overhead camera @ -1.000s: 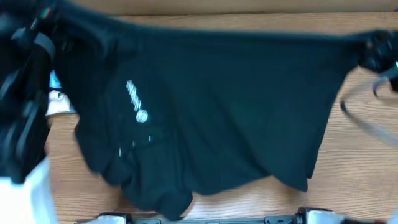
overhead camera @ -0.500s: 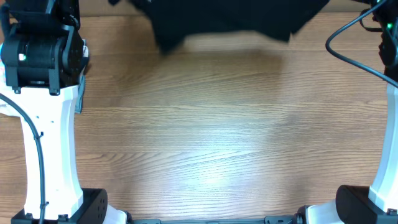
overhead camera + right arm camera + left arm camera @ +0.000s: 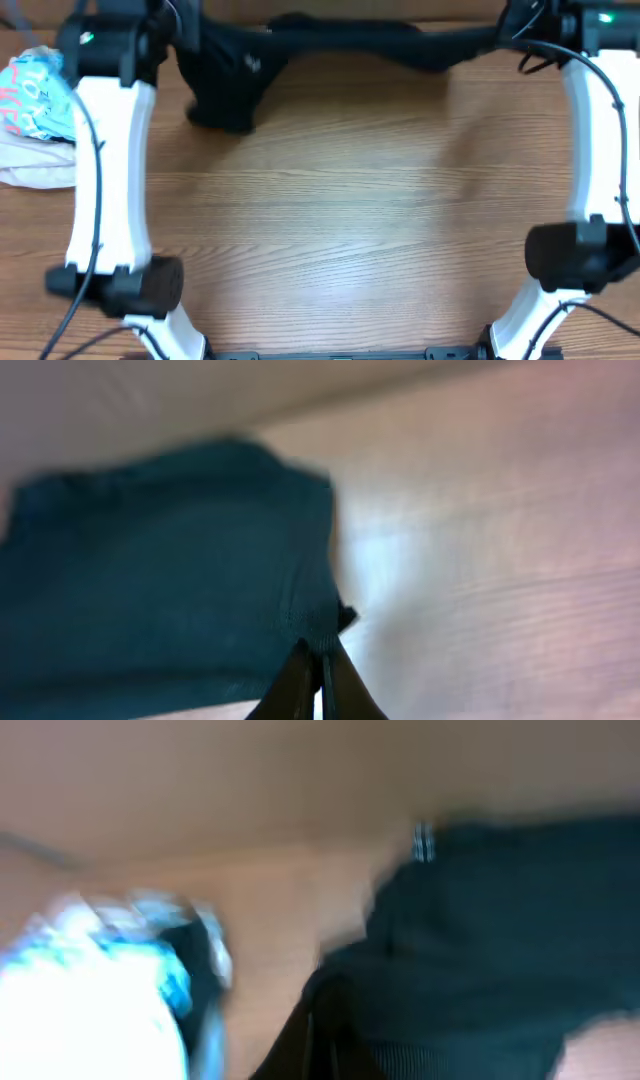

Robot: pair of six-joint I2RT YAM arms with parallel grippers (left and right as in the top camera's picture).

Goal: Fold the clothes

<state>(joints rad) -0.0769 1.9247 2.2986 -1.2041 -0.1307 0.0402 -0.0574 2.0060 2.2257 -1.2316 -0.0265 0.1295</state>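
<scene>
the table [image 3: 330, 230] is light brown wood, its grain running left to right, with a soft pale glare near the middle. a black t-shirt [image 3: 225, 85] runs along the far edge as a narrow dark band. its left end is bunched into a thicker clump that hangs from the left gripper. whether the rest of the band touches the top cannot be told. at the far left edge a light blue shirt [image 3: 30, 90] with pink lettering lies crumpled on a white garment [image 3: 40, 170], which rests flat on the table, apart from the black clump.
</scene>
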